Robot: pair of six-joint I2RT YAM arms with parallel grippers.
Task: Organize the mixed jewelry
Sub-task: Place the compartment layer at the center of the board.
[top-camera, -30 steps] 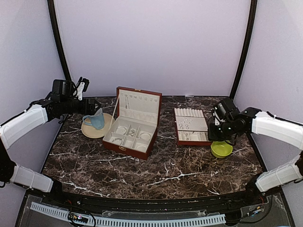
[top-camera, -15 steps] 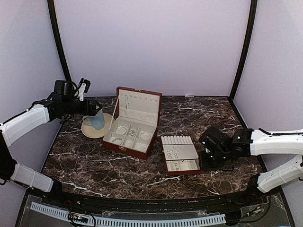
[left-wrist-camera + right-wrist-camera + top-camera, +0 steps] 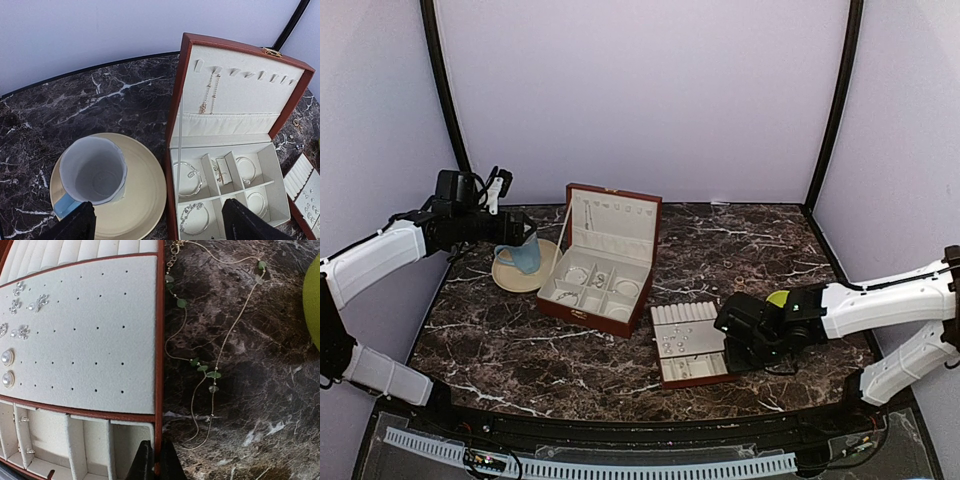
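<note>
My right gripper (image 3: 724, 346) is shut on the right wall of the flat cream slotted ring tray (image 3: 686, 342); in the right wrist view the fingertips (image 3: 154, 466) pinch its reddish rim (image 3: 159, 340). Silvery studs (image 3: 29, 302) and pearls (image 3: 6, 358) sit on the tray pad. A thin chain with green beads (image 3: 210, 375) lies on the marble beside the tray. The open compartment box (image 3: 599, 263) holds hoop bracelets (image 3: 187, 172) and a necklace (image 3: 209, 95) hangs in its lid. My left gripper (image 3: 512, 230) is open and empty above the blue mug (image 3: 94, 172), its fingers (image 3: 75, 226) wide apart.
The mug stands on a cream saucer (image 3: 142, 197) at the back left. A green bowl (image 3: 778, 298) shows behind my right arm and at the edge of the right wrist view (image 3: 313, 300). A few small loose pieces (image 3: 297, 123) lie on the marble right of the box.
My right gripper has carried the ring tray forward and to the left, from beside the box to the middle front. The left arm has not moved.
</note>
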